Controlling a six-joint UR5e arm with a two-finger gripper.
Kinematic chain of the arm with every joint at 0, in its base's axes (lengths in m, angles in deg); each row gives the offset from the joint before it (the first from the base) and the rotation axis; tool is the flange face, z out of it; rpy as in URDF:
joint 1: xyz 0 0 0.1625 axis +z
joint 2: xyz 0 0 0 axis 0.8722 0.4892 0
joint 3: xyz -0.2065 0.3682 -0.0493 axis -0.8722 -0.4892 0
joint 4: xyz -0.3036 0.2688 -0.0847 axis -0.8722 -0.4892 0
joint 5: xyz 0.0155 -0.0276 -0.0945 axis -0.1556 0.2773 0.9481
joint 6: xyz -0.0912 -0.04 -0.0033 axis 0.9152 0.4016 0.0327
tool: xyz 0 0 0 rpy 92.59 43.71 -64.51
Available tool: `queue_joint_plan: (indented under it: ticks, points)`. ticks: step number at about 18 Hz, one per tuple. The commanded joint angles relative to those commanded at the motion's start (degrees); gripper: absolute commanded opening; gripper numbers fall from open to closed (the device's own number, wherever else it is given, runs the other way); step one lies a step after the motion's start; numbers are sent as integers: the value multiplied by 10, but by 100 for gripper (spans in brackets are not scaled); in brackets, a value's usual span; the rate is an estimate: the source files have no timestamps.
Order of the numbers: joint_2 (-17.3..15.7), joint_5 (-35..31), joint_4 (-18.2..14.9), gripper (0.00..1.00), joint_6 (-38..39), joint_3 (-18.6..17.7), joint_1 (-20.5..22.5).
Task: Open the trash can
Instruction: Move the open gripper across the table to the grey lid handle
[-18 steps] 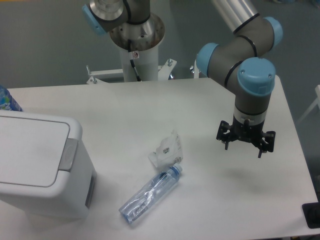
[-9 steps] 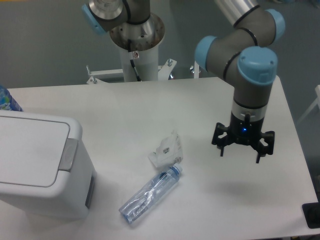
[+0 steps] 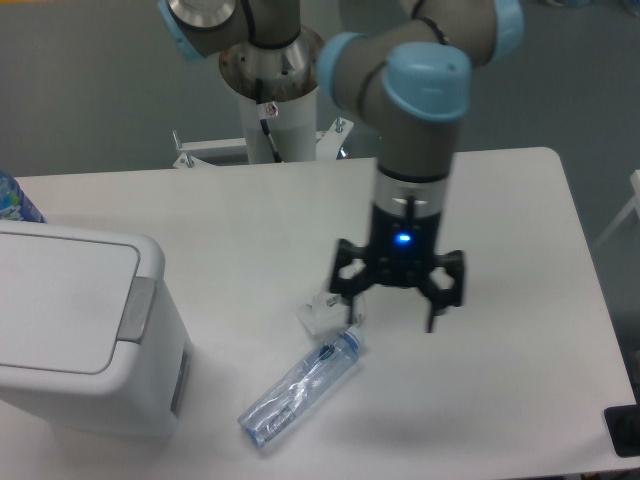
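On the table (image 3: 250,215): white top, gear spread over the left half and middle, seen from above and the front.
Trash can (image 3: 80,335): big white boxy bin w/ rounded corners, at the left edge of the table, near the front. Lid flat and down, i.e. closed. Grey push tab on the lid's right side.
Gripper (image 3: 397,300): hangs pointing down over the middle of the table, fingers spread wide, nothing between them. Blue light lit on its body. Well apart from the trash can, to its right.
Bottle (image 3: 300,388): clear crushed plastic w/ blue cap, lying on its side, just below-left of the gripper.
Crumpled wrapper (image 3: 325,310): pale scrap beside the bottle's cap end, partly behind the gripper's left finger.
Arm base (image 3: 272,75): white post behind the table.
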Motion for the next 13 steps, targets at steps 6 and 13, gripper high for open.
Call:
queue_joint_plan:
  ticks: [6,13]
  points:
    - [-26,44,-1,100,56,8,-47]
    - [-12,41,0,100,88,1,-79]
